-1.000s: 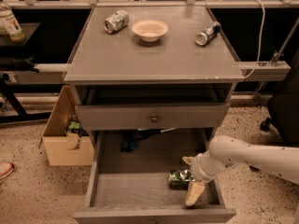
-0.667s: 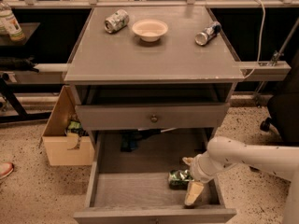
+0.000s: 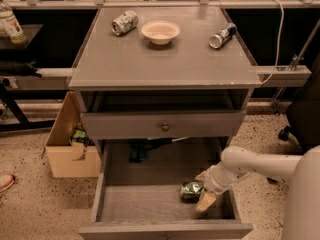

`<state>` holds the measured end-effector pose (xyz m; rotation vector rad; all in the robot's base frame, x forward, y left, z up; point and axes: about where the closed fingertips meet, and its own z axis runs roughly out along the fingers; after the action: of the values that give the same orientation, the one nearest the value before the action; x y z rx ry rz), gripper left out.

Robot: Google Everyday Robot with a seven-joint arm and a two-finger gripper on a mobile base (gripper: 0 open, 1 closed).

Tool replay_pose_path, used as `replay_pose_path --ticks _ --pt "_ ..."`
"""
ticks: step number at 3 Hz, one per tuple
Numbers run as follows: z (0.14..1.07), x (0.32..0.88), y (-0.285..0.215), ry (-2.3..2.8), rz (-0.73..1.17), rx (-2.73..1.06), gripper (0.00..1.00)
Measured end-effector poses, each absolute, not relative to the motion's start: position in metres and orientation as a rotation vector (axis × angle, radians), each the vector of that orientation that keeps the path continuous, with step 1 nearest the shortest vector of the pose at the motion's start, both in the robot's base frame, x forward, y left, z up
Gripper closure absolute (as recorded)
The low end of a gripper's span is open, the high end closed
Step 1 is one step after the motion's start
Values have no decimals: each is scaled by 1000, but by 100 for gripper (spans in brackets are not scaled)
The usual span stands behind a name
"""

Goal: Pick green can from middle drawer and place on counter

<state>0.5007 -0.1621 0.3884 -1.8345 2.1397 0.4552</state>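
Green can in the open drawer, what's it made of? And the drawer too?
The green can looks like thin metal: shiny green skin with bright glints, and it seems a bit dented. The middle drawer looks like grey-painted wood, matte with flat boards, though the paint hides any grain. The gripper sits at the can's right end, its fingers spread open.

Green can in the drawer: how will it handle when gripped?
The green can seems to lie on its side on the drawer floor, so it may roll if nudged. It looks dented and shiny: probably light, crushable, slippery. The pincer sits close beside it.
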Motion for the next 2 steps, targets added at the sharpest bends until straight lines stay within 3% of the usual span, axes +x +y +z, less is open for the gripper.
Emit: replay_pose_path --ticks 2 --pt "368 510 -163 2149 488 -1824 66"
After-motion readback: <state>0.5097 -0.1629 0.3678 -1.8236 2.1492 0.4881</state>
